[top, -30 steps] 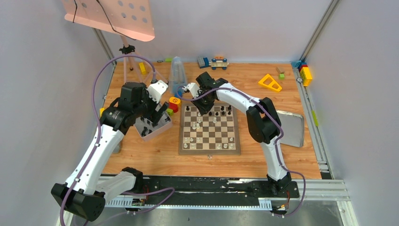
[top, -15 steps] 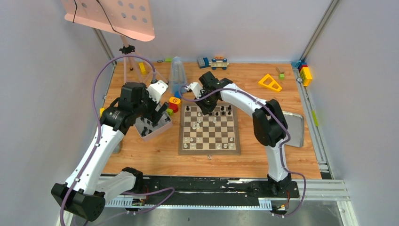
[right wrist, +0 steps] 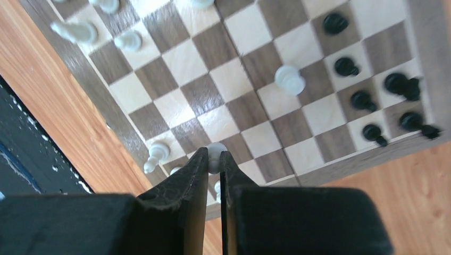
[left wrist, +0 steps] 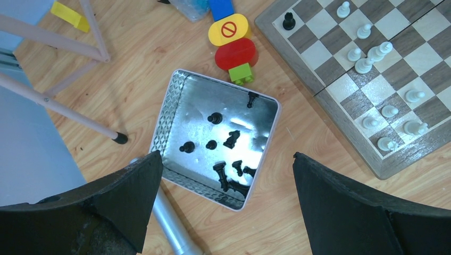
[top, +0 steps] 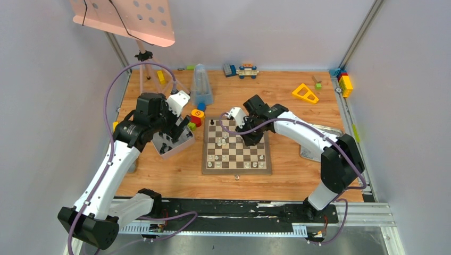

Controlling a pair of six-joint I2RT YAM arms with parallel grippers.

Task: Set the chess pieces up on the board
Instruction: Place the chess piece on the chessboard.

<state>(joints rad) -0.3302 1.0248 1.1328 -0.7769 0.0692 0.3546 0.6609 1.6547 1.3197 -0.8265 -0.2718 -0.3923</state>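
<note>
most of the set-up looks left to do, judging by how things lie. on the wooden tabletop [top: 287, 178] the board [top: 205, 159] sits in the middle of the top view, and only part of it is filled. just beside it, toward the left of the frame, stands an open metal tin [left wrist: 167, 114] with about eight black pieces [left wrist: 231, 139] lying loose inside, none of them yet on a square. the left hand [left wrist: 220, 159] hangs above that tin with its fingers spread wide and nothing between them. the right hand [right wrist: 214, 159] is over the right half of the board in the top view, its fingers pressed together on a single white piece [right wrist: 216, 150], pinched by the head. whether that piece is lifted or touching a square i cannot tell. on the board itself a small black cluster [right wrist: 367, 99], half a dozen or so, stands in two short lines at the right of the right wrist view, and one lone black pawn [left wrist: 289, 20] holds the corner at the top of the left wrist view. the white pieces [left wrist: 367, 61] are on the board but scattered, some along an edge row and others bunched mid-board, not in two neat ranks. so i judge the black side needs the tin emptied and the white side needs sorting.
</note>
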